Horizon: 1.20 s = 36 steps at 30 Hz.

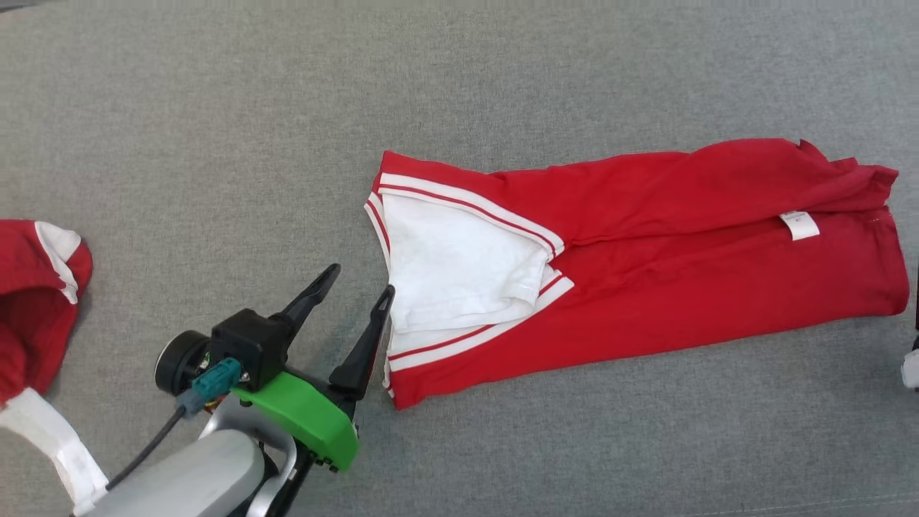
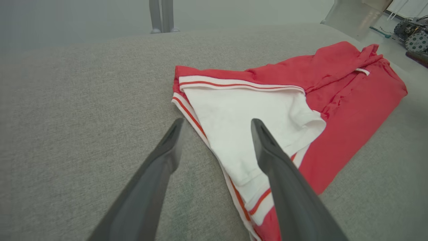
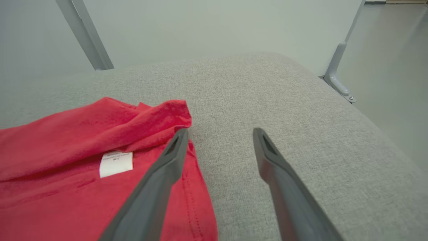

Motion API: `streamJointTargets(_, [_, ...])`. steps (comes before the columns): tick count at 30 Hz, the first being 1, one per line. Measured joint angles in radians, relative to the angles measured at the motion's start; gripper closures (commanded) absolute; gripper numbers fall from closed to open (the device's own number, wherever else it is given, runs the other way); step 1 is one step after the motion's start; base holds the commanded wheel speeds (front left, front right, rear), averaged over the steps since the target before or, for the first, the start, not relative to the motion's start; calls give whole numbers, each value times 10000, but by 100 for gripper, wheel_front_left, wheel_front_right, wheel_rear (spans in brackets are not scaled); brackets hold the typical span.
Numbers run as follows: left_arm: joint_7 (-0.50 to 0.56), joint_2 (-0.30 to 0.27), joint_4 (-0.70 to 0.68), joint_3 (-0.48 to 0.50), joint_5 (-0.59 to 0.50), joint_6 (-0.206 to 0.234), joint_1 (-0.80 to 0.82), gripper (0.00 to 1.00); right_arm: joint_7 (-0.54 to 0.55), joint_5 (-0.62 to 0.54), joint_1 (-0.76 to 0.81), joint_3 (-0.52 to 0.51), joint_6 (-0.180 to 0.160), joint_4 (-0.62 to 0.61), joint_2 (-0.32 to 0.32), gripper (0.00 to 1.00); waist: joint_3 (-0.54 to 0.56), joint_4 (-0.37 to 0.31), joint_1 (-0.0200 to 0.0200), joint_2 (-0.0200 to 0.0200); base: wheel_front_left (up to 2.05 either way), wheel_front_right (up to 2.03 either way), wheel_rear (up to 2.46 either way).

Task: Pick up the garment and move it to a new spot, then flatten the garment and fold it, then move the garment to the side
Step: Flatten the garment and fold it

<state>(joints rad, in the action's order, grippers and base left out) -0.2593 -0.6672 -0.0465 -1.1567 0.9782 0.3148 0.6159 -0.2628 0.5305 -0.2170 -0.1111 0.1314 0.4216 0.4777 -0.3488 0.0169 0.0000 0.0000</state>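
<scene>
A red garment [image 1: 682, 266] with white striped trim and a white inner panel lies folded lengthwise across the grey cushion, its white label [image 1: 800, 225] near the right end. My left gripper [image 1: 361, 280] stands open just left of the garment's trimmed left end, empty. In the left wrist view the left gripper [image 2: 217, 124] straddles the striped edge of the garment [image 2: 344, 100]. In the right wrist view my right gripper [image 3: 219, 134] is open beside the garment's [image 3: 67, 144] right end, its left finger over the hem. A sliver of the right arm [image 1: 912, 366] shows at the head view's right edge.
A second red and white garment [image 1: 29, 301] lies bunched at the left edge of the grey cushion [image 1: 459, 86]. Metal frame legs [image 3: 337, 77] stand beyond the cushion's far edge. A wheeled machine [image 2: 413, 33] sits on the floor at the far right.
</scene>
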Motion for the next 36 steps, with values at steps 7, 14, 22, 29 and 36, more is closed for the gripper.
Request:
streamJointTargets(7, [-17,1551,-109,2869,-2349,673,-2607,0,0,144,1045,-90,0,-316,-748,0,891,-44,0,0,0,0,0])
streamJointTargets(14, [-17,3137,-94,5195,-4506,268,-4737,0,0,209,1574,-15,-2,-456,-1164,0,1728,64,0,0,0,0,0])
streamJointTargets(22, [-29,4343,167,6205,-6543,-451,-5783,0,0,382,1699,-224,-6,211,-1496,0,2187,601,0,0,0,0,0])
streamJointTargets(29, [-29,5056,307,6562,-7473,-1129,-6145,0,293,711,434,-711,-6,1827,-1212,0,2188,1326,0,0,0,0,0])
streamJointTargets(36, [-31,5557,495,6907,-7965,-1735,-6159,0,1001,692,-845,-1310,-8,3415,-600,0,1904,2055,0,0,0,0,0])
